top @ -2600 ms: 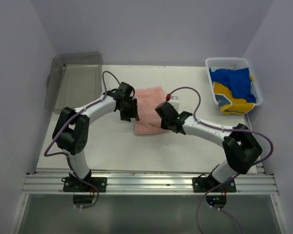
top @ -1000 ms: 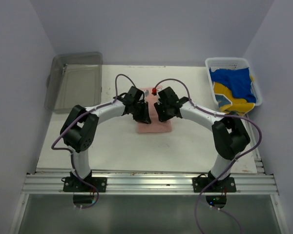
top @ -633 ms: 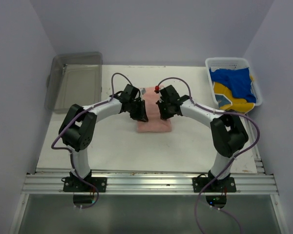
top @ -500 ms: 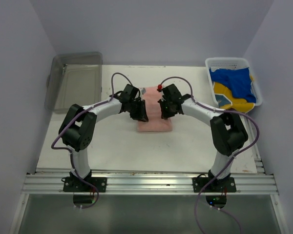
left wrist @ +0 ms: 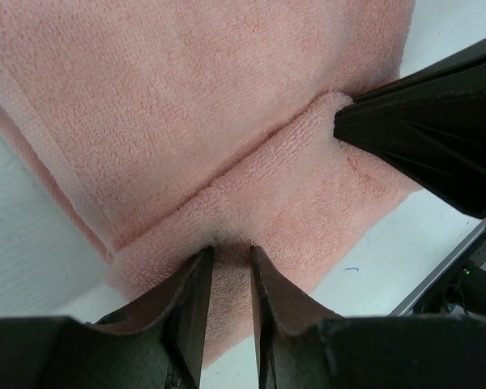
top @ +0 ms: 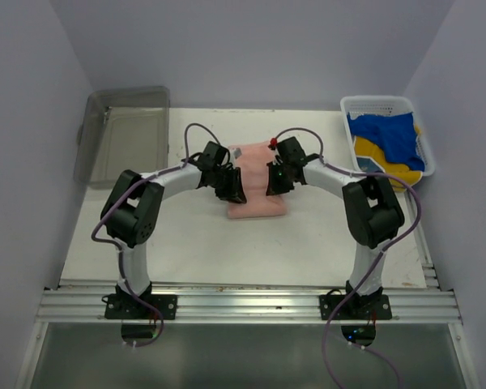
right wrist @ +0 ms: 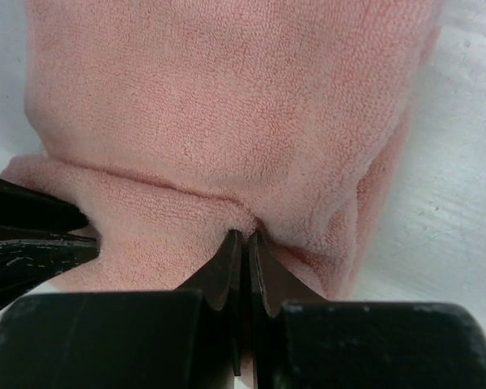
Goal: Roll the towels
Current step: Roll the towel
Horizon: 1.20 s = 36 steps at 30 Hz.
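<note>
Salmon pink towel (top: 257,207) lies mid-table, between the two arms. A raised lip of cloth runs across it from side to side. Flat terry spreads beyond the lip in both wrist views. Looks like the start of a roll, only partly turned.

Left gripper (left wrist: 229,253) is at the lip's left end. Its fingers stand a narrow gap apart with terry showing between them. Whether they bite or merely straddle, I cannot tell.

Right gripper (right wrist: 245,235) is at the other end. Its fingers are pressed together, tips buried in a pucker at the crease. Any cloth caught between them is hidden.

To do this step well, I judge:
- Turn both ends at the same rate, or the roll cones.
- Hold the lip low against the table (top: 186,243) and tuck it under rather than lift it.
- Terry is soft and springy, so a slack lip will likely unfold.

Further out, the royal blue towel (top: 386,134) and the yellow towel (top: 389,174) sit bunched in the white mesh basket (top: 378,101) at the far right. The grey tray (top: 125,97) is at the far left. The task looks early.
</note>
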### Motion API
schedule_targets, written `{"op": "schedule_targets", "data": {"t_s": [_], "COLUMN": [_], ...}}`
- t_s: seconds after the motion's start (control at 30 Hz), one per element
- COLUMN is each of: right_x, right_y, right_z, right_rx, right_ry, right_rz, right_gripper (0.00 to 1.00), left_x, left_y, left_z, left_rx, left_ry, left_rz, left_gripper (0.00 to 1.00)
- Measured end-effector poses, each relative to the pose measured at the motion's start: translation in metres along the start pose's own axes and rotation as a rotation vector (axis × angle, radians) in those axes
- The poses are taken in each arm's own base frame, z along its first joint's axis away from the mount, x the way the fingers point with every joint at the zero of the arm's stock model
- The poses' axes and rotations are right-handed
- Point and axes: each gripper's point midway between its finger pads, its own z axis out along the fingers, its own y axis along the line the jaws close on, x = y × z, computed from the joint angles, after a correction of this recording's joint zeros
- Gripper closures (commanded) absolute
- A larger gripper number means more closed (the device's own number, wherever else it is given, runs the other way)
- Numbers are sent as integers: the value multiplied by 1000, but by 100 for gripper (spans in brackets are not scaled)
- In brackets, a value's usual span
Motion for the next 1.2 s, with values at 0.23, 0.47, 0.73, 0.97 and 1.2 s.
{"op": "schedule_targets", "data": {"t_s": [0.23, 0.47, 0.73, 0.97, 1.2], "right_x": [35, 110, 130, 125, 160], "right_y": [22, 87, 86, 115, 111], "right_z": [-3, -18, -48, -103, -66], "right_rx": [-113, -190, -78, -36, 2], "right_ry": [-38, 2, 17, -20, 37], "right_rz": [121, 139, 96, -200, -302], "right_gripper": [100, 100, 59, 86, 100], "left_x": [27, 58, 65, 66, 65], "left_y": [9, 21, 14, 12, 11], "left_z": [-10, -32, -23, -22, -22], "left_rx": [37, 2, 50, 74, 76], "left_ry": [-18, 13, 86, 100, 100], "left_rz": [12, -20, -43, -47, -46], "left_gripper": [70, 69, 70, 70, 69]}}
